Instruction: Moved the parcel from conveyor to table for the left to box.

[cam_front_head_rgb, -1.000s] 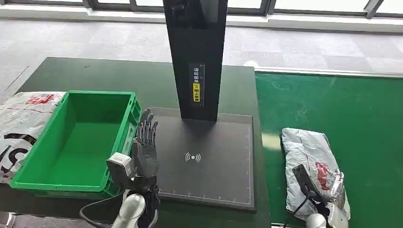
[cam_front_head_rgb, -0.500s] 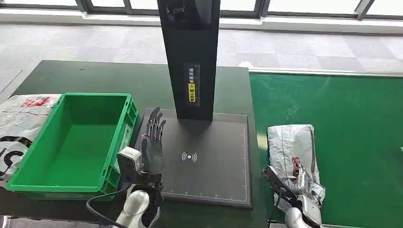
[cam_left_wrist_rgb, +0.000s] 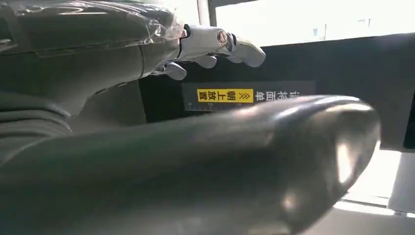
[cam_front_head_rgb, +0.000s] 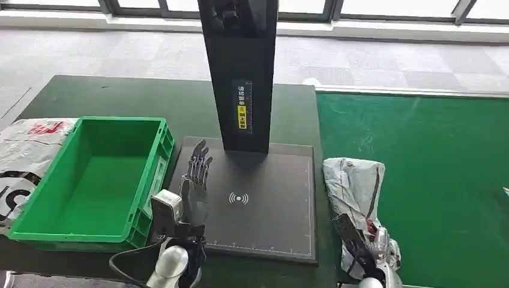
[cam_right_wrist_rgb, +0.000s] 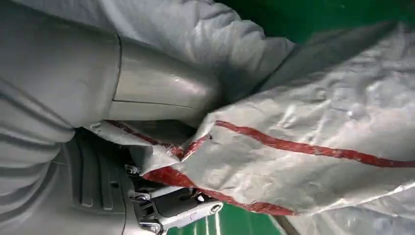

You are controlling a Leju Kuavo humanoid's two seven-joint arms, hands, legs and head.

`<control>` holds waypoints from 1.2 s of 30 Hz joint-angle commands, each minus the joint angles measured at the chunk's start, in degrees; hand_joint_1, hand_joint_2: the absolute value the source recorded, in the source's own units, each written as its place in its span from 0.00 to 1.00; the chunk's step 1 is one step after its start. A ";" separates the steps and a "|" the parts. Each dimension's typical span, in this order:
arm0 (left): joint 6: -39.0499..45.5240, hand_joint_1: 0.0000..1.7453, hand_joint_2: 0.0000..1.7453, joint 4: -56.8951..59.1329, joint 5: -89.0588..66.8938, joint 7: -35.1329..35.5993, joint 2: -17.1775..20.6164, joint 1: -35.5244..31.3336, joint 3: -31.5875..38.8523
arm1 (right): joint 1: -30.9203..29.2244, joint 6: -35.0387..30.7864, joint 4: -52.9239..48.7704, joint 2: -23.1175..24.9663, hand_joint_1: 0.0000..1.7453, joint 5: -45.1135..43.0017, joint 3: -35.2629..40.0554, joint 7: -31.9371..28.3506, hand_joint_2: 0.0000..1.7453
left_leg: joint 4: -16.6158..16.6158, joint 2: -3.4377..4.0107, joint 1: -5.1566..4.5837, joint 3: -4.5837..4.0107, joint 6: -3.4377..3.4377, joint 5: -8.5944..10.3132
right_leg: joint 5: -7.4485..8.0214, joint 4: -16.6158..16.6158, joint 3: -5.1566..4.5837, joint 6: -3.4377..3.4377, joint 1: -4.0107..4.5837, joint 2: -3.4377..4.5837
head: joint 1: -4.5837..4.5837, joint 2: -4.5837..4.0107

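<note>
A crumpled grey plastic parcel (cam_front_head_rgb: 354,186) with red markings lies at the left edge of the green conveyor (cam_front_head_rgb: 432,168), beside the table. My right hand (cam_front_head_rgb: 375,249) grips its near end; in the right wrist view the thumb and fingers close on the grey parcel (cam_right_wrist_rgb: 313,147). My left hand (cam_front_head_rgb: 193,180) hovers open, fingers straight, over the black scanner pad (cam_front_head_rgb: 264,204), just right of the empty green box (cam_front_head_rgb: 90,180). In the left wrist view the left hand (cam_left_wrist_rgb: 210,44) has its fingers spread in front of the scanner post.
A black scanner post (cam_front_head_rgb: 240,72) with a yellow label rises from the pad's far side. Another grey printed bag (cam_front_head_rgb: 27,156) lies left of the green box. The dark table (cam_front_head_rgb: 120,96) ends where the conveyor begins.
My right hand has dragged the parcel leftward across the conveyor toward the table edge. My left hand has shifted slightly right over the pad. The camera has also shifted a little.
</note>
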 commanded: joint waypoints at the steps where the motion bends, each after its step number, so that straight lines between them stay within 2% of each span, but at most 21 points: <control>1: -0.10 0.00 0.00 2.76 0.26 -0.05 0.30 -1.11 2.28 | 0.13 -1.38 -5.64 2.45 1.00 -8.85 -1.65 -5.79 1.00 | -0.13 -0.05 -0.07 -0.12 -0.02 0.08 | 0.04 -0.06 -0.16 0.04 -0.07 -0.03 | 0.00 0.00; 5: 0.02 0.00 0.00 2.18 0.56 -1.06 0.45 0.46 2.03 | 2.40 -6.71 -14.58 3.03 1.00 -18.07 -0.79 -11.72 1.00 | -0.15 -0.09 -0.09 -0.26 -0.01 0.09 | 0.04 -0.06 -0.31 0.06 -0.10 -0.07 | 0.00 0.00; 6: 0.18 0.00 0.00 2.10 0.56 -1.39 0.35 0.52 2.02 | 3.10 -11.46 -18.54 4.37 1.00 -23.69 -1.11 -17.57 1.00 | -0.05 -0.09 -0.09 -0.26 0.02 0.03 | -0.02 0.02 -0.30 0.05 -0.08 -0.08 | 0.00 0.00; 11: 0.23 0.00 0.00 2.18 0.58 -1.50 0.23 0.26 1.89 | 4.26 -11.75 -20.66 4.65 1.00 -23.55 -0.22 -17.26 1.00 | -0.09 -0.34 -0.12 -0.42 0.05 0.08 | -0.05 -0.05 -0.33 0.12 -0.11 -0.27 | 0.00 0.00; 12: 0.32 0.00 0.00 2.27 0.57 -1.55 0.24 0.17 1.85 | 4.13 -13.33 -21.25 4.90 1.00 -25.91 -0.11 -19.57 1.00 | -0.05 -0.29 -0.09 -0.39 0.05 0.05 | -0.05 -0.04 -0.30 0.11 -0.08 -0.21 | 0.00 0.00; 14: 0.71 0.00 0.00 3.82 0.58 -1.93 0.08 -1.20 1.38 | 5.77 -19.75 -26.61 6.58 1.00 -34.32 3.18 -31.44 1.00 | -0.17 -0.28 -0.13 -0.39 0.04 0.11 | 0.00 -0.10 -0.33 0.12 -0.11 -0.18 | 0.00 0.00; 15: 0.87 0.00 0.00 4.50 0.48 -2.06 0.05 -1.84 1.09 | 6.39 -21.10 -28.38 7.21 1.00 -33.77 5.31 -32.22 1.00 | -0.07 -0.36 -0.16 -0.46 0.05 0.09 | -0.05 0.01 -0.40 0.10 -0.15 -0.26 | 0.00 0.00; 17: 1.25 0.00 0.00 5.19 0.53 -2.15 0.03 -2.46 0.83 | 6.79 -23.28 -29.59 7.01 1.00 -32.41 8.05 -30.48 1.00 | -0.02 -0.39 -0.18 -0.52 0.07 0.11 | -0.07 0.08 -0.48 0.09 -0.18 -0.31 | 0.00 0.00; 19: 1.29 0.00 0.00 4.88 0.69 -2.43 0.00 -2.49 0.64 | 6.44 -23.52 -31.46 6.90 1.00 -31.46 10.76 -32.24 1.00 | -0.03 -0.36 -0.18 -0.51 0.09 0.10 | -0.05 0.03 -0.45 0.10 -0.18 -0.29 | 0.00 0.00; 21: 1.13 0.00 0.00 4.16 0.79 -2.51 -0.04 -2.24 0.36 | 5.09 -23.52 -32.97 5.39 1.00 -25.27 17.53 -32.24 1.00 | -0.09 -0.24 -0.17 -0.50 0.07 0.12 | 0.01 -0.02 -0.48 0.10 -0.17 -0.18 | 0.00 0.00; 24: 1.01 0.00 0.00 4.53 1.00 -2.52 -0.18 -2.33 0.40 | 3.70 -23.52 -31.85 6.54 1.00 -19.82 22.06 -32.24 1.00 | -0.01 -0.21 -0.20 -0.54 0.10 0.10 | -0.02 0.11 -0.53 0.11 -0.19 -0.15 | 0.00 0.00; 25: 0.99 0.00 0.00 4.73 1.15 -2.59 -0.18 -2.38 0.50 | 3.26 -23.52 -30.77 5.96 1.00 -19.35 24.06 -31.83 1.00 | -0.03 -0.21 -0.16 -0.54 0.09 0.12 | 0.00 0.07 -0.53 0.11 -0.15 -0.14 | 0.00 0.00; 26: 0.94 0.00 0.00 5.21 1.47 -3.11 -0.21 -2.55 0.64 | 1.73 -23.52 -28.06 4.18 1.00 -17.31 28.09 -28.83 1.00 | -0.11 -0.12 -0.16 -0.52 0.07 0.16 | 0.06 0.02 -0.55 0.11 -0.15 -0.04 | 0.00 0.00; 29: 0.92 0.00 0.00 5.55 1.54 -3.28 -0.23 -2.73 0.65 | 0.69 -23.52 -26.62 4.84 1.00 -16.47 27.97 -28.43 1.00 | -0.07 -0.24 -0.15 -0.46 0.13 0.14 | 0.00 0.02 -0.40 0.13 -0.14 -0.17 | 0.00 0.00; 31: 0.87 0.00 0.00 5.81 1.65 -3.56 -0.27 -2.96 0.55 | -0.10 -23.52 -24.67 3.50 1.00 -16.78 29.34 -27.75 1.00 | -0.10 -0.22 -0.13 -0.46 0.15 0.18 | 0.04 -0.03 -0.41 0.13 -0.12 -0.16 | 0.00 0.00; 33: 1.07 0.00 0.00 5.97 2.10 -5.86 -0.26 -3.37 -0.05 | -4.34 -22.65 -15.94 0.78 1.00 -15.40 34.60 -23.24 1.00 | -0.17 -0.31 -0.13 -0.42 0.15 0.23 | 0.06 -0.11 -0.36 0.14 -0.13 -0.24 | 0.00 0.00; 36: 3.64 0.00 0.00 3.41 2.20 -8.76 -0.67 -2.39 -0.14 | -7.16 -23.52 -8.08 1.57 1.00 -12.97 38.04 -21.93 1.00 | -0.10 -0.18 -0.12 -0.40 0.16 0.16 | 0.07 -0.06 -0.32 0.13 -0.11 -0.12 | 0.00 0.00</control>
